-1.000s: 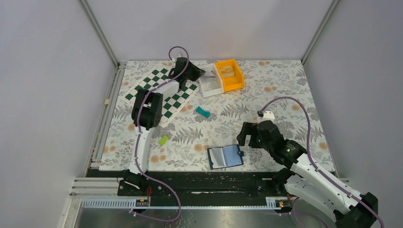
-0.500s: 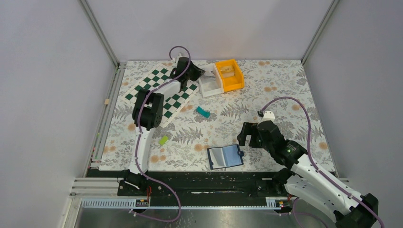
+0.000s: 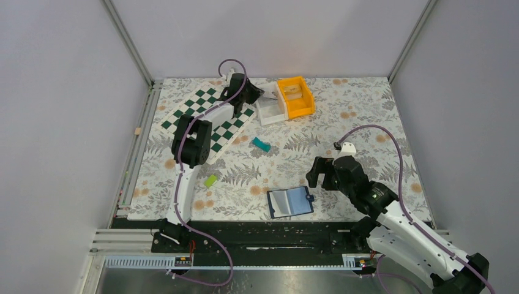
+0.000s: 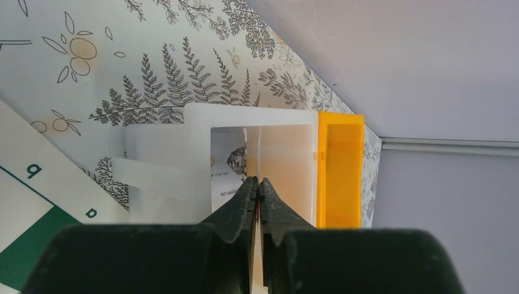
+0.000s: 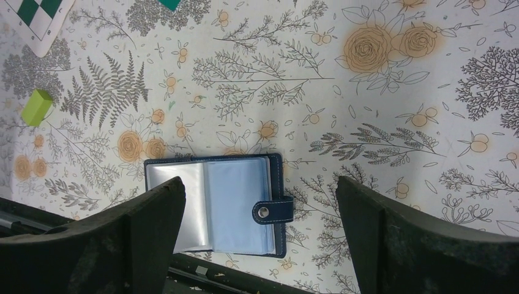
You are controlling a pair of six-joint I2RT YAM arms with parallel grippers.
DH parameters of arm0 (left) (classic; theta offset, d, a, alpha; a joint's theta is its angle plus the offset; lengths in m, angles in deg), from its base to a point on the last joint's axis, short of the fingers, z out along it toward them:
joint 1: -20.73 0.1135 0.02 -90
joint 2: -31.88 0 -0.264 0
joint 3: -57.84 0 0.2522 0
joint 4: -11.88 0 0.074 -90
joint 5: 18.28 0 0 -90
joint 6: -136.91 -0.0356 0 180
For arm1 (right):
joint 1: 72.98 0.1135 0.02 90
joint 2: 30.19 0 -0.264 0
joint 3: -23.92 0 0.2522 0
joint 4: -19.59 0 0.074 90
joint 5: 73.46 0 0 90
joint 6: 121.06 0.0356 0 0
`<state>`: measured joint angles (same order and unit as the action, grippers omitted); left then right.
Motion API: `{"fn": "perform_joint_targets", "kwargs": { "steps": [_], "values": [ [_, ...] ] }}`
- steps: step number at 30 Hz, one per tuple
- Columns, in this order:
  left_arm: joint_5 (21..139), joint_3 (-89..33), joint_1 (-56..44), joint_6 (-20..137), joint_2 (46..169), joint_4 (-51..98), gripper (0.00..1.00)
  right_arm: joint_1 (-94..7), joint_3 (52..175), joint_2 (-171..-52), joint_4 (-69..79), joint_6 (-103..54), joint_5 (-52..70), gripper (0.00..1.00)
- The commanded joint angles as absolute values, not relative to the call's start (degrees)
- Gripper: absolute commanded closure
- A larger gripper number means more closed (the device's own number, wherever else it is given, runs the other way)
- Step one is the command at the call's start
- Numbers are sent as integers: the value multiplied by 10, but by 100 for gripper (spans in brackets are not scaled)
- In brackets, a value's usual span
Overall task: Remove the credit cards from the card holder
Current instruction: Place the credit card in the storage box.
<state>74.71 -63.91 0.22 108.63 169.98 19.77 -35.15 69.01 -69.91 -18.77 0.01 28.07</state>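
Closest to the arm bases, just inside the near table edge, the small navy-blue bifold card holder [image 3: 290, 202] lies open and flat. Its snap tab [image 5: 272, 210] points right and its pale blue and clear inner sleeves face up; whether a card is left in those sleeves I cannot tell. The right gripper [image 3: 321, 174] hangs just to its right, fingers spread as wide as they go, holding nothing. The risk sits here: the holder looks light, is unpinned and lies near the edge, so a one-sided tug on a sleeve would likely drag it whole or nudge it onto the black rail. Too deep a pinch could take the plastic sleeve along with a card.

Further out lie a small lime-green block [image 3: 210, 180] and a teal block [image 3: 261, 144], then a green-and-white chequered mat [image 3: 208, 119]. At the far side the left gripper [image 4: 257, 187] is over the white open plastic bin [image 4: 245, 114], fingers pressed together; whether a card edge is nipped between them doesn't show. In that bin a whitish printed card [image 4: 225, 165] is in view. Touching the white bin's right side, the orange plastic bin [image 4: 339, 174] holds something pale, too small to name. An off-centre release there could land a card on the bin wall or outside
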Motion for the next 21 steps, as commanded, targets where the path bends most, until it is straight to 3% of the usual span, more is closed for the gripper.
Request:
{"fn": "perform_joint_targets", "kwargs": {
  "steps": [1,21],
  "values": [
    [722,-660,2,1083,1711,202,96,-356,710,-685,-180,-8,301,0],
    [741,-674,-4,1073,1707,207,79,-358,713,-652,-195,-16,312,0]
  ]
}}
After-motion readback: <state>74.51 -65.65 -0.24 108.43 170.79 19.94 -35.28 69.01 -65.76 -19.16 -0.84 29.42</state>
